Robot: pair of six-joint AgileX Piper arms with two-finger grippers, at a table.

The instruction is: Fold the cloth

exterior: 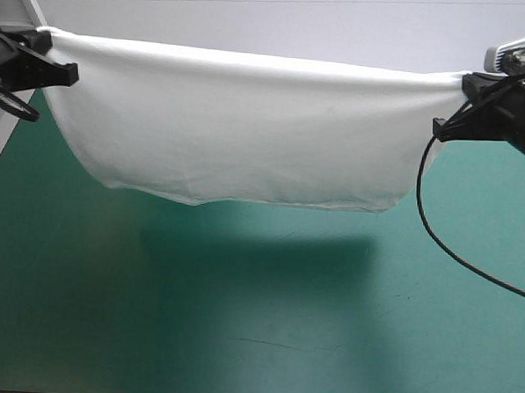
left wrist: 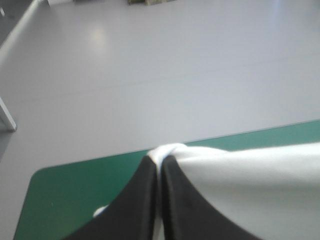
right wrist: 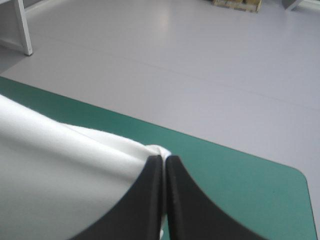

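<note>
- Nearest me, the teal-green cover (exterior: 255,346) lay bare, with a broad shadow (exterior: 259,258) falling on it below the two raised arms.
- Above that shadow the T-shirt (exterior: 240,129) hung in the air between the grippers as one wide white sheet. Its lower hem sagged in a shallow curve and looked clear of the table (no part seemed to touch the cover).
- Its long axis ran straight from one gripper to the other, across the table. The top edge was drawn nearly taut, with only a slight dip midway.
- The left gripper (left wrist: 159,162) had its black fingers pressed together in a pointed arch, pinching one upper corner. A small tuft of cloth poked out past the tips, and the rest of the shirt stretched off to its side, towards the other arm.
- The right gripper (right wrist: 164,160) was pinched onto the opposite corner in the same way, with the sheet falling away beside and under it.
- Both grippers sat at about the same height, each holding its own end, so neither arm was nearer the cloth. I judged that any laying-down would need the two to move together, and that the hem would meet the cover first.
- Farthest off, ahead of each pair of fingertips, the cover's far edge showed.
</note>
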